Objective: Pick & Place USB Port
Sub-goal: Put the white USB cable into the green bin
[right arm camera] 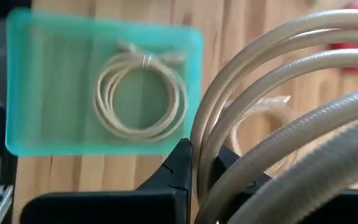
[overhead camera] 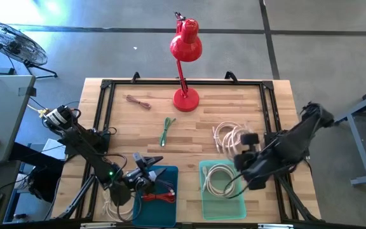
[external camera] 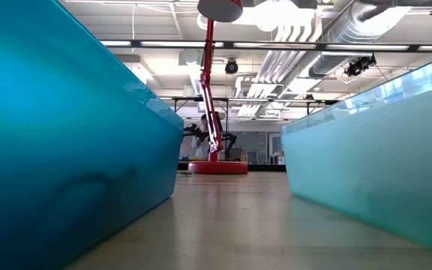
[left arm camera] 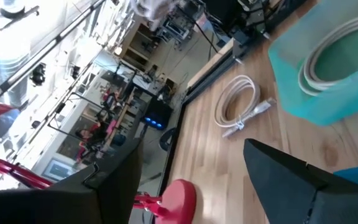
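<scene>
On the left I have the left hand (overhead camera: pixel 150 166) spread open above the blue bin (overhead camera: pixel 159 202), where a red cable (overhead camera: pixel 159 196) lies. Mid-tabletop (overhead camera: pixel 119 130) sit a green cable (overhead camera: pixel 166 130) and the red lamp (overhead camera: pixel 185 98). Further right, the green bin (overhead camera: pixel 203 168) holds one white coil (right arm camera: pixel 140 93). My right hand (right arm camera: pixel 194 163) hangs just beside that bin, pinching another white cable (right arm camera: pixel 272 93).

beige coiled cable (right arm camera: pixel 278 118) lifted in right hand (right arm camera: pixel 194 171), another coil (overhead camera: pixel 217 180) lying flat in green bin (overhead camera: pixel 206 202)
</scene>
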